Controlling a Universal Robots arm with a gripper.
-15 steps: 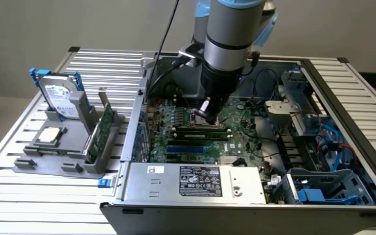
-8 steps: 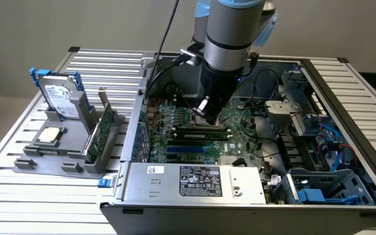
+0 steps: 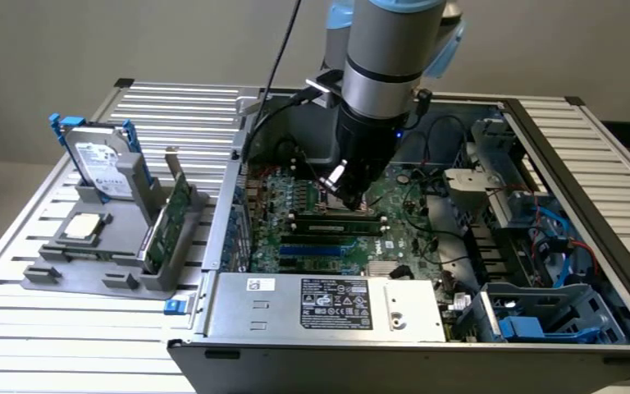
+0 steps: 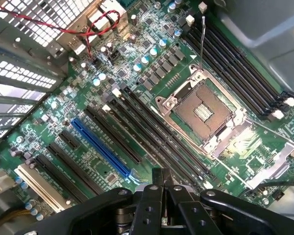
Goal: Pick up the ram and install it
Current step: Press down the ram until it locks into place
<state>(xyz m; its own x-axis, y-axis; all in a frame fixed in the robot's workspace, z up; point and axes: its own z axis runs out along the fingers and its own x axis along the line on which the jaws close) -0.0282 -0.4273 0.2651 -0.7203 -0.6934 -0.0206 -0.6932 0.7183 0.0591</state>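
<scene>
Item: open computer case [image 3: 211, 246] on a slatted table [image 3: 30, 328], listed front to back.

1. Power supply [image 3: 326, 304]: a silver box with a label, set at the near edge of the case. A blue drive cage [image 3: 540, 316] is seen in the case's near corner, at the exterior view's right.
2. Motherboard [image 3: 403, 238]: green, laid on the floor of the case behind the power supply. A blue expansion slot [image 4: 103, 147] and an empty CPU socket [image 4: 203, 107] with its metal frame are seen on it in the wrist view.
3. The ram [image 3: 337, 220]: a long, narrow green stick, lined up with the memory slots mid-case, directly under the gripper. Contact with the gripper cannot be told.
4. Gripper [image 3: 348, 193]: lowered into the middle of the case, its fingers [image 4: 154, 188] pressed together, with nothing visibly clamped between them.
5. Grey holder rack [image 3: 75, 275]: placed outside the case, at the exterior view's left. A silver processor chip [image 3: 83, 227], a green card [image 3: 173, 226] standing upright and, farthest back, a hard drive [image 3: 102, 164] in a blue frame are held on it.
</scene>
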